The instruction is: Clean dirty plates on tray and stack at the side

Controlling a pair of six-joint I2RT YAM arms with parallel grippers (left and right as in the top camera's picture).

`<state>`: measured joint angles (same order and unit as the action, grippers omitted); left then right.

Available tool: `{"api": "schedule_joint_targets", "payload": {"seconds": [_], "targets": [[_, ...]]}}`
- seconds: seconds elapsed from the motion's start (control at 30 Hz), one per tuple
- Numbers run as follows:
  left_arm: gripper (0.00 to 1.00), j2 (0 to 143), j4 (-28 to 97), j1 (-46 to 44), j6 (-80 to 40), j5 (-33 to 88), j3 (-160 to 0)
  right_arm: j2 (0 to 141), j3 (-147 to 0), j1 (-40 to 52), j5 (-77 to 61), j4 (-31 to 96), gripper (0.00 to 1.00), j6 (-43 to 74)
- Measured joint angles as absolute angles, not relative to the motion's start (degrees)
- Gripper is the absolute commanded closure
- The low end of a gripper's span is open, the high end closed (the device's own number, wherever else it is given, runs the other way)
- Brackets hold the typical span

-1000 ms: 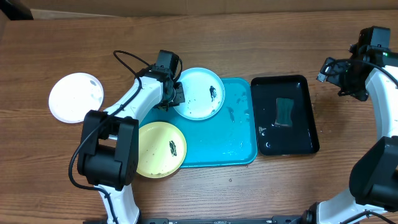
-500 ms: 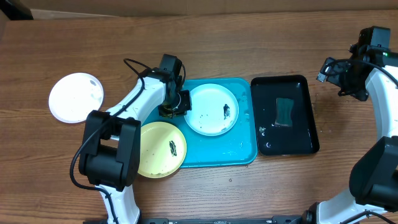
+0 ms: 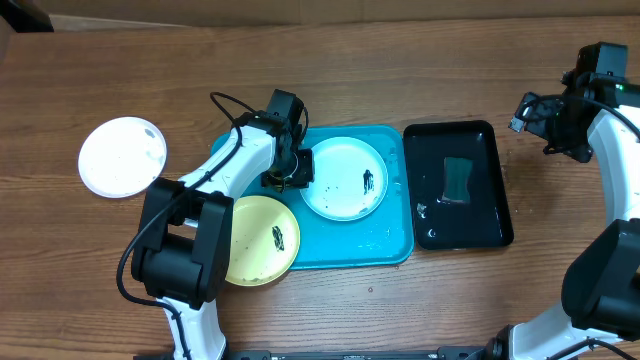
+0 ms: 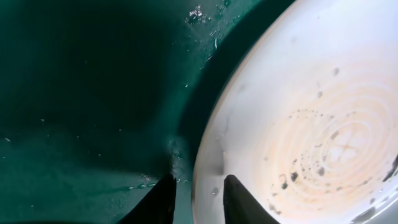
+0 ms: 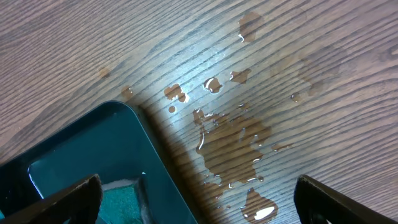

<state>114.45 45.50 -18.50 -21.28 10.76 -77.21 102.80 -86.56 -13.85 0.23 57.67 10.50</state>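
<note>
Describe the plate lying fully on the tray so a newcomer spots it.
Start at the turquoise tray. The pale blue plate lies wholly inside it, by the left end effector. The yellow-green plate only overlaps its edge; the white plate lies off it.

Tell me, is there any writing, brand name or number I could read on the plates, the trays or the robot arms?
None: no readable text shows in any view.
The light blue plate, white plate, yellow-green plate, turquoise tray and black tray carry no print; the dark marks on two plates are smears, not letters.
The left arm and right arm show no legible label.
</note>
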Motion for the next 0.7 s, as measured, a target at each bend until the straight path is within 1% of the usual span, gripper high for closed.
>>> {"api": "schedule_joint_targets", "payload": {"seconds": [0.17,0.53,0.7], "targets": [[0.67,114.5,45.6,-18.5,-20.8,9.6,-77.2,102.8,-86.6,-13.8,0.3,57.7,0.0,10.5],[0.7,114.1,46.6,-18.5,-20.6,9.2,-77.2,102.8,-86.6,-13.8,0.2,57.7,0.0,10.5],[0.67,114.1,48.2,-18.5,-20.6,9.1,-77.2,102.8,-86.6,-13.8,0.3,57.7,0.0,10.5]]}}
